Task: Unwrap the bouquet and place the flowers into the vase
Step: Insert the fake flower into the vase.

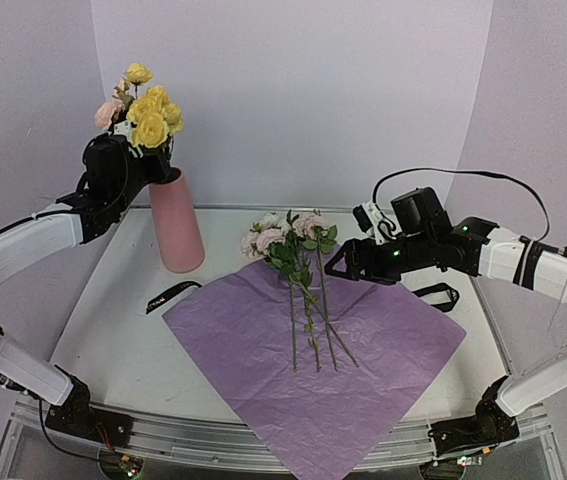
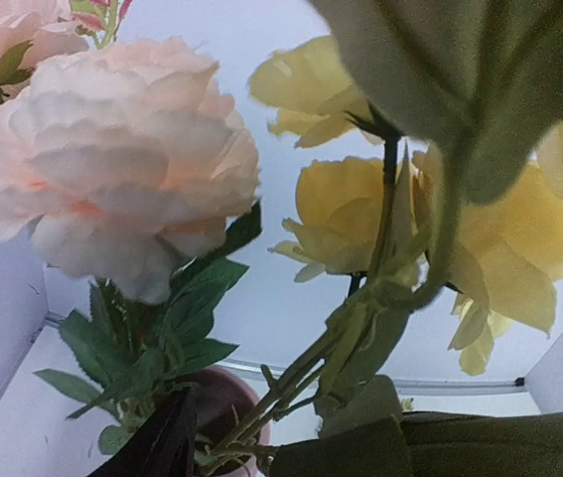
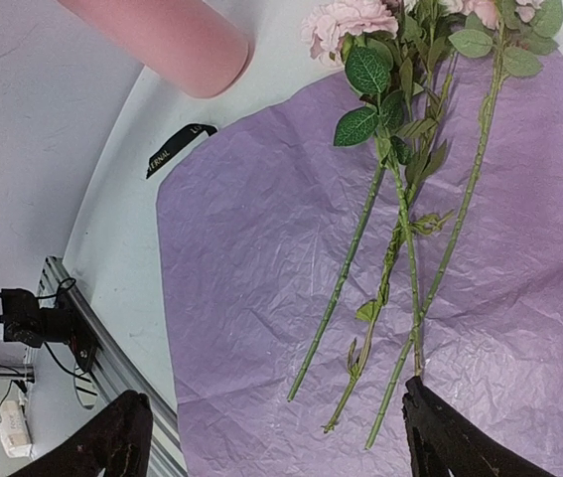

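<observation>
Your left hand is at the vase mouth among the flowers; its grip cannot be told. Right of the vase, your right hand hangs wide open, empty.

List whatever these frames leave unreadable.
- Top view: left gripper, jaws hidden by its own wrist and the yellow flowers.
- Left wrist view: blurred leaves block those jaws.
- Top view: vase, mouth covered by that gripper.
- Right wrist view: ribbon lettering too small; pink blooms cut by the top edge.
</observation>
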Controlling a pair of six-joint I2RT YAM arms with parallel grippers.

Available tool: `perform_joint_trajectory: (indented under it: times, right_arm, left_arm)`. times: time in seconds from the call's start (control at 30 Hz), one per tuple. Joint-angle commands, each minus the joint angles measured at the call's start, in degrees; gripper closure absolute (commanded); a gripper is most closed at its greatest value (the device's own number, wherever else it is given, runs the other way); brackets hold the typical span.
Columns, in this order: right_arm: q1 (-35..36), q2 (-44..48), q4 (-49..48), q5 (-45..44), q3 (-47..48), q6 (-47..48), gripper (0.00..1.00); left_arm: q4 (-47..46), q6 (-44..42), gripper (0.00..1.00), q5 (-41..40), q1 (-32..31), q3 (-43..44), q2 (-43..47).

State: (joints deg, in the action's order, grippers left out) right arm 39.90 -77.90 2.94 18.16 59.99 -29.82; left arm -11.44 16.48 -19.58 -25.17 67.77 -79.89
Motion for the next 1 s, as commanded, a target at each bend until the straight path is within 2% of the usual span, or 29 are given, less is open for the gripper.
perform_joint_trajectory:
  times: [0.0,0.1,0.37,0.63,0.97]
  right_arm:
    - [0.3,-0.16,-0.73,1.09,2.32,-0.21,0.12]
    - [0.29,-0.14,-0.74,1.1,1.99,-0.5,0.12]
    - [0.28,0.18,-1.19,0.89,1.56,-1.79,0.12]
    - [0.27,1.31,-1.19,0.08,0.64,-2.6,0.12]
    - [0.27,-0.48,-1.44,1.47,1.6,-2.35,0.12]
  left_arm:
    - [0.01,6.85,0.47,0.45,-0.1,8.13,-3.31]
    - [1.58,8.4,0.42,-1.54,-1.1,11.43,-6.2]
    - [4.02,5.66,0.26,-7.38,-4.62,16.51,-11.57]
    - [5.64,4.6,0.24,-12.29,-5.32,13.4,-8.94]
    - [7.93,4.33,0.22,-13.98,-5.28,6.9,-2.66]
